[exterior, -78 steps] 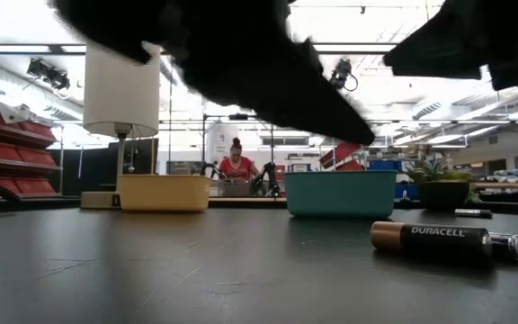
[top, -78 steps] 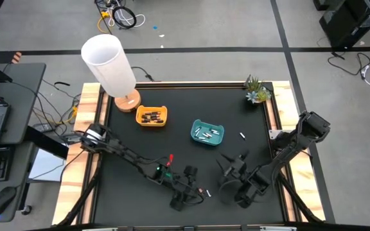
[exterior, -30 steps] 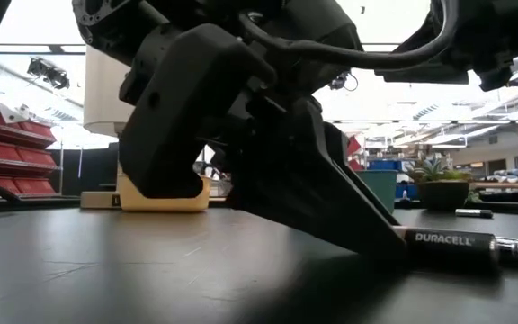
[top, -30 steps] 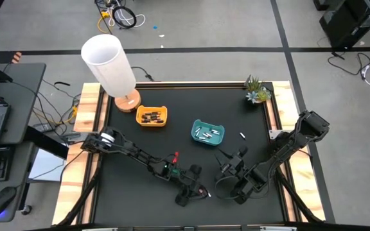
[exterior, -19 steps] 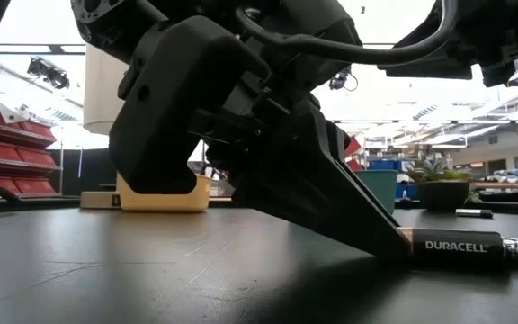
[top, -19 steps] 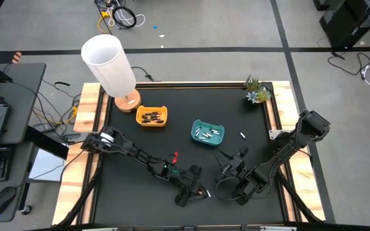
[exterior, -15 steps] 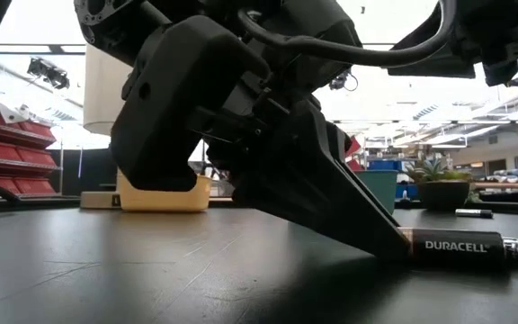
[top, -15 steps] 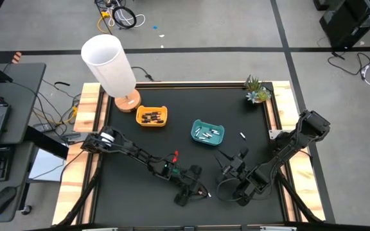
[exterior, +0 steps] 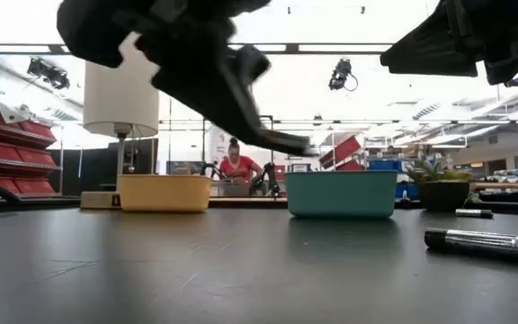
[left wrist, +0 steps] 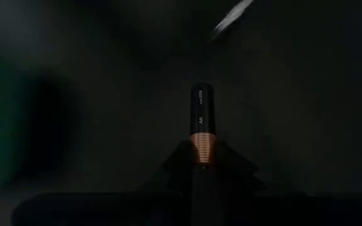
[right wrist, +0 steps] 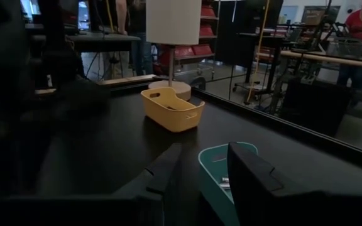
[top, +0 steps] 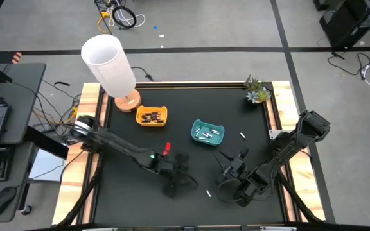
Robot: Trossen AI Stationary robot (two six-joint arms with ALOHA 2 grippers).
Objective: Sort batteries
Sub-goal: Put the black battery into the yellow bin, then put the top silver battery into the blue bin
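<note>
My left gripper [top: 174, 186] is raised over the near middle of the table and shut on a dark battery [left wrist: 201, 113] with a copper end. A silver battery [top: 208, 192] lies on the table just right of it and also shows in the low view [exterior: 479, 243]. Another silver battery [top: 241, 135] lies farther right. The orange tray [top: 151, 116] holds dark batteries; the teal tray [top: 207, 132] holds silver ones. My right gripper [top: 233, 159] waits open at the near right, its fingers apart in the right wrist view [right wrist: 203, 166]. My left gripper pinches the battery's copper end [left wrist: 201, 145] between its two fingers. The battery lies along the fingers, its dark end sticking out past the fingertips. The low view shows the gripper [exterior: 277, 139] well above the table, so the battery is lifted clear.
A white lamp [top: 111, 64] stands at the far left corner and a small plant [top: 257, 90] at the far right corner. Bare black table lies between the trays and the grippers.
My left gripper was down at the table, closed on the dark battery's copper end. It has risen and gone toward the table's left, carrying the dark battery off the table. The silver battery beside it has stayed where it lay.
</note>
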